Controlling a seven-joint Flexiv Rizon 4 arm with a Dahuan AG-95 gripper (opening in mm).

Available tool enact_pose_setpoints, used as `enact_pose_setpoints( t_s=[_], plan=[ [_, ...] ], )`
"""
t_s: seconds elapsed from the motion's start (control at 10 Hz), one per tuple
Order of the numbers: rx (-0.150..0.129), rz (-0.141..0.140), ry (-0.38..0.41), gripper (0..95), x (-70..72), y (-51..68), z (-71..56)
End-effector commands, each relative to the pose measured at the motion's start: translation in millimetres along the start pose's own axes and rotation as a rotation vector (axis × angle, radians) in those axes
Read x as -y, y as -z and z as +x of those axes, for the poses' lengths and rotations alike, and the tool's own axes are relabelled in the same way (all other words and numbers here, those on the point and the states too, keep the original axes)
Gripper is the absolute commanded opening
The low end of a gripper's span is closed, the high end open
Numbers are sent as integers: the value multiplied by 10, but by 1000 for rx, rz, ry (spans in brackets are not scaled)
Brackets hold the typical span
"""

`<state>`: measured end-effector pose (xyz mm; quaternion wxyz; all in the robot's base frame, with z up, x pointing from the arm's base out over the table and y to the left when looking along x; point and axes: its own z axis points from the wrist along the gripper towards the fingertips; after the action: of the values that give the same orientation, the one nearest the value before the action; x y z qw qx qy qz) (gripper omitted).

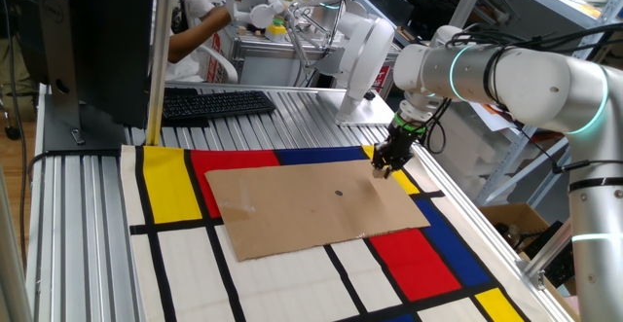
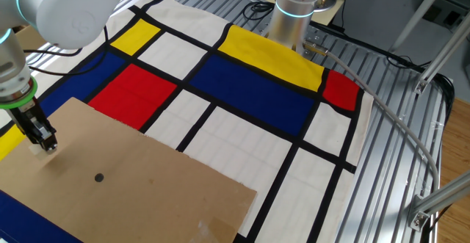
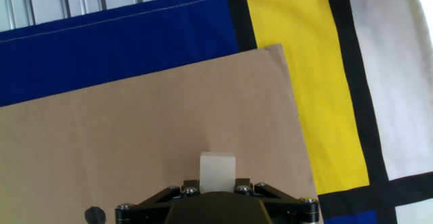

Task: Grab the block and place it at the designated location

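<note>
We see the block [image 3: 217, 170] best in the hand view: a tiny pale tan wooden cube with plain, unmarked faces and crisp edges, lighter in tone than the brown surface beneath it. It sits just at the gripper [image 3: 217, 187], partly covered by the black linkage at the bottom of that picture, and it is over the cardboard sheet [image 3: 149, 129] near the sheet's corner. In one fixed view we make out a small pale patch at the fingertips of the gripper [image 1: 381, 172], which we take to be the same cube; in the other fixed view the gripper [image 2: 46, 147] stands over the sheet near its edge, and the cube itself is visible there too, small and pale at the fingertips.

The jaws stand narrowed around the block, with the cube between them, so we read the gripper as closed on it. The cube's underside is clear of the cardboard. The gripper points straight down at the sheet.

The cardboard sheet [image 1: 311, 205] lies flat on a cloth [image 1: 175, 181] patterned in yellow, red, blue and white panels with black bands. A small dark dot mark [image 1: 339, 193] sits on the sheet, well apart from the gripper toward the sheet's middle. We find no bin, tray or other container on the table in these views. Behind the cloth, a black keyboard [image 1: 216, 103] rests on the ribbed metal table [image 1: 78, 225].
</note>
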<state>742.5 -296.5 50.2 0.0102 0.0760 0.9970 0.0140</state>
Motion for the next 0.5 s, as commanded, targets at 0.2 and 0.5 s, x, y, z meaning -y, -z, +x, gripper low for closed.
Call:
enact_pose_setpoints(
  t_s=[0.2, 0.5],
  plan=[
    [1, 13, 5, 0, 2, 1, -5],
    [-10, 12, 25, 0, 2, 1, -5]
  ],
)
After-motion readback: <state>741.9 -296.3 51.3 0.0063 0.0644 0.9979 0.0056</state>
